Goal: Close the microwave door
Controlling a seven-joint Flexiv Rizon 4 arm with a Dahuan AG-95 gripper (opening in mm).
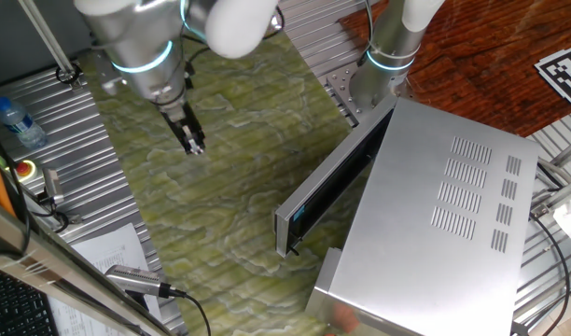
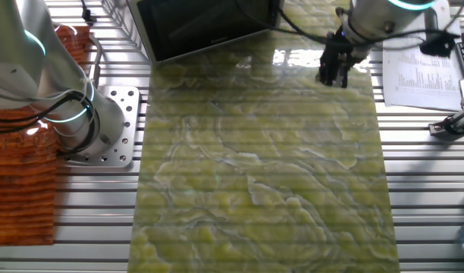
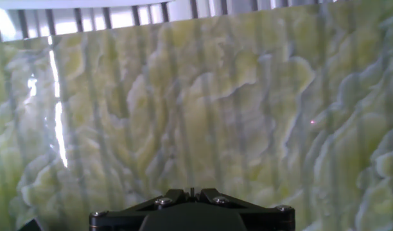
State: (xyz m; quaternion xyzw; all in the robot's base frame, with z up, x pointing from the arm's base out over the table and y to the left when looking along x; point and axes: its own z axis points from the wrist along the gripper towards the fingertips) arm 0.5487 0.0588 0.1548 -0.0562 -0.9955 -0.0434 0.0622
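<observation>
Green mat (image 1: 229, 187) fills your view.
Your gripper (image 1: 193, 143) hangs empty, jaws together, well apart from the half-open microwave door (image 1: 337, 177).

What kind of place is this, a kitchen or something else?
Probably a robotics lab, not a kitchen. The microwave sits on ribbed aluminium table plates beside a bolted-down arm base, and a printed marker tag lies nearby.

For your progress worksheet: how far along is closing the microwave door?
Done: nothing; the silver-framed dark-glass microwave door stands ajar from the silver-grey sheet-metal microwave. In hand: nothing; the black pincer hangs over the green marbled mat, away from the door. Left: reach the door, push it shut.
</observation>
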